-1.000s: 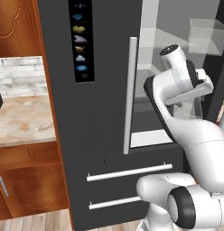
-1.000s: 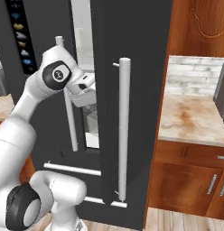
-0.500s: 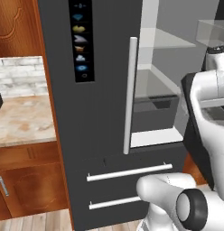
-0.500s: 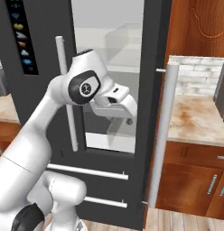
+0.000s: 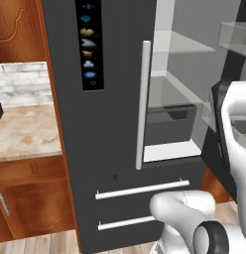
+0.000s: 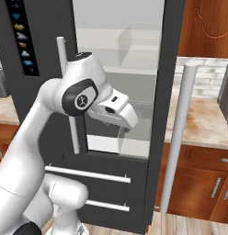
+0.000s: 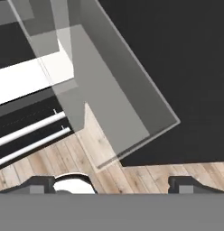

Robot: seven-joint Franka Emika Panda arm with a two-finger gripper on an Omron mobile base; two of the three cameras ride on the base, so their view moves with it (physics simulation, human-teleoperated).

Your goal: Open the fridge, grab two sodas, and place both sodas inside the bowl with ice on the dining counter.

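The fridge (image 5: 110, 124) is tall and dark grey; its left door is closed behind a white bar handle (image 5: 143, 104). Its right door (image 6: 160, 105) stands swung wide, with its white handle (image 6: 178, 137) facing the right base camera. Inside are a white interior and clear shelves (image 5: 174, 94), with a clear bin (image 6: 139, 43) higher up. My gripper (image 6: 127, 120) hangs in front of the open compartment, pointing down and to the right. In the hand view my gripper (image 7: 112, 182) is open, its fingertips (image 7: 39, 183) wide apart with nothing between them. The sodas, the bowl and the dining counter are out of view.
Two white drawer handles (image 5: 142, 189) cross the fridge's lower front. A marble wall counter (image 5: 23, 134) on wood cabinets flanks the fridge on the left, another (image 6: 203, 124) on the right. A clear door bin (image 7: 109, 85) hangs over the wood floor (image 7: 145, 176).
The fridge's right door has swung from partly open to wide open. My arm moved right with it, and my hand now points downward. The gripper stayed open.
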